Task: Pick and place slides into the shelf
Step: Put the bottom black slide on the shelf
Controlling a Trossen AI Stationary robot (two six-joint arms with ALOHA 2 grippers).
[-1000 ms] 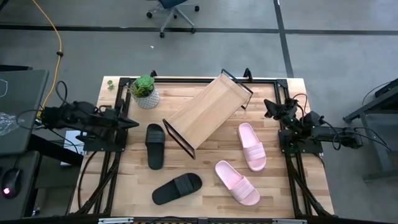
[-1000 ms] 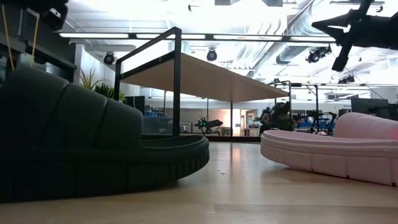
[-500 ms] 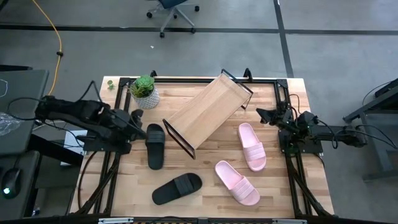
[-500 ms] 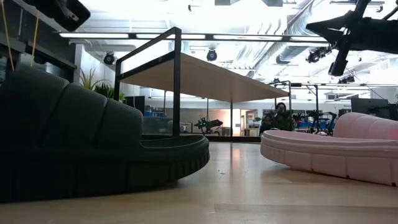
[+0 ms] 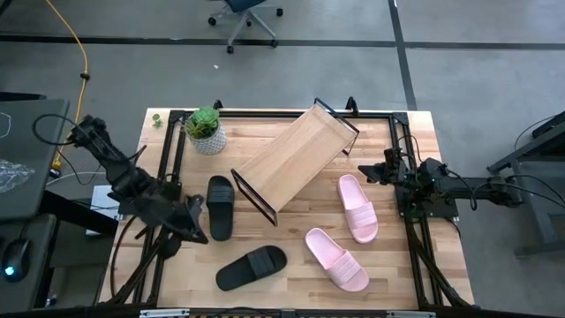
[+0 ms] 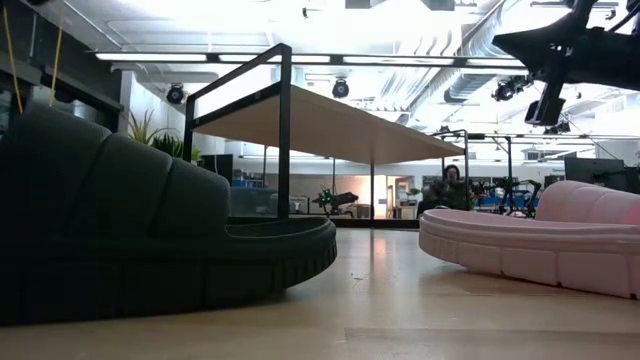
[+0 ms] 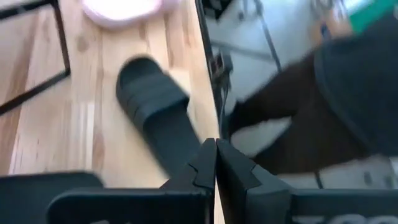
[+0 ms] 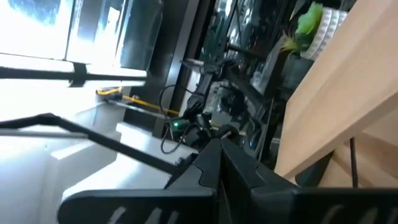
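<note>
Left gripper (image 5: 196,228): pressed together, beside near-left black slide (image 5: 220,206), likely approaching.
Right gripper (image 5: 371,172): pressed together, near pink slide (image 5: 357,207).
Shelf (image 5: 296,159): empty.

Grey concrete floor (image 5: 291,75) w/ dark seams around wooden desk (image 5: 291,274). Office chair base (image 5: 245,18) at far side. Yellow cable (image 5: 82,62) on floor. Ceiling strip lights (image 6: 330,60), exposed ducts (image 6: 480,75) overhead. Person (image 6: 450,185) in bkgd.

Bare bench (image 5: 291,231) lies between the shelf (image 5: 296,159) and the four slides. A potted plant (image 5: 206,130) crowds the shelf's left end. Black slides (image 5: 220,207) (image 5: 252,268) flank the left approach, pink slides (image 5: 357,208) (image 5: 336,259) the right.
</note>
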